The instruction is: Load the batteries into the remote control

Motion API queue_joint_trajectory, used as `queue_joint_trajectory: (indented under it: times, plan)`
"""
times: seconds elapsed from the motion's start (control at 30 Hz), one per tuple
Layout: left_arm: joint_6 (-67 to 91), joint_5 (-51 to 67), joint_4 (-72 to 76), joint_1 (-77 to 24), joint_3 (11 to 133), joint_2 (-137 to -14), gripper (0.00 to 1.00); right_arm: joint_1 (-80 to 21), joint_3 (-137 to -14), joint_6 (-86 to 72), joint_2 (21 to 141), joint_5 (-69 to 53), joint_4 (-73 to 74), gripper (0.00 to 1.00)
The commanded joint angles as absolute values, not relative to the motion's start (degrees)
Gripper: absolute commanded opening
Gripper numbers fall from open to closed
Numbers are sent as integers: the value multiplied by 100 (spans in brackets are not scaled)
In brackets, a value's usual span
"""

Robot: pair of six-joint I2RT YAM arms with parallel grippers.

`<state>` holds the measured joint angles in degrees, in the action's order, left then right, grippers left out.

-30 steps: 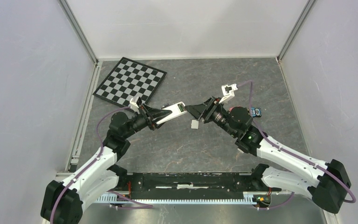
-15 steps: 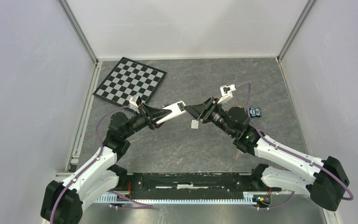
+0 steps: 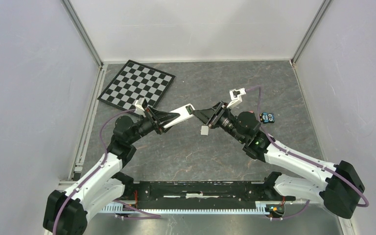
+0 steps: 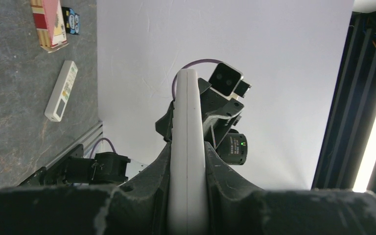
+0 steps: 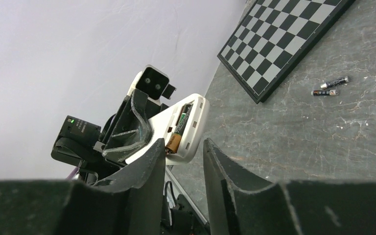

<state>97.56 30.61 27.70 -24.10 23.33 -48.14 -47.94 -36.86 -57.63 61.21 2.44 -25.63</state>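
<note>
Over the last second little shifts. At the left, the black-and-white chequered board (image 3: 137,84) lies flat on the grey stone-patterned worktop (image 3: 200,156). Two slim dark batteries (image 5: 335,82) lie loose just off its near corner, untouched. The left gripper (image 4: 187,152) has lifted a little and tipped up the short white plastic remote control (image 4: 186,107). Its jaws are clamped flat on the remote's two faces and hold it in the air above the middle of the worktop. The right wrist view shows the back of the remote with the bay uncovered. One dark battery with an orange end (image 5: 178,131) lies along the bay, though I cannot tell whether it is pressed fully home. The right gripper (image 5: 183,149) has edged slightly leftward and hangs just off the remote's tip. Its jaws are apart with nothing between them. A small white flat piece (image 3: 204,130), probably the bay cover, rests on the worktop below. By my reading the task is part done, and the next battery must come from the loose pair.
</note>
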Motion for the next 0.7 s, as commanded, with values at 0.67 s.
queue_joint_trajectory:
  times: [0.67]
  plan:
    - [6930, 3970, 2647, -2426, 3318, -4107, 2, -4614, -4224, -5996, 6723, 150, -827, 30]
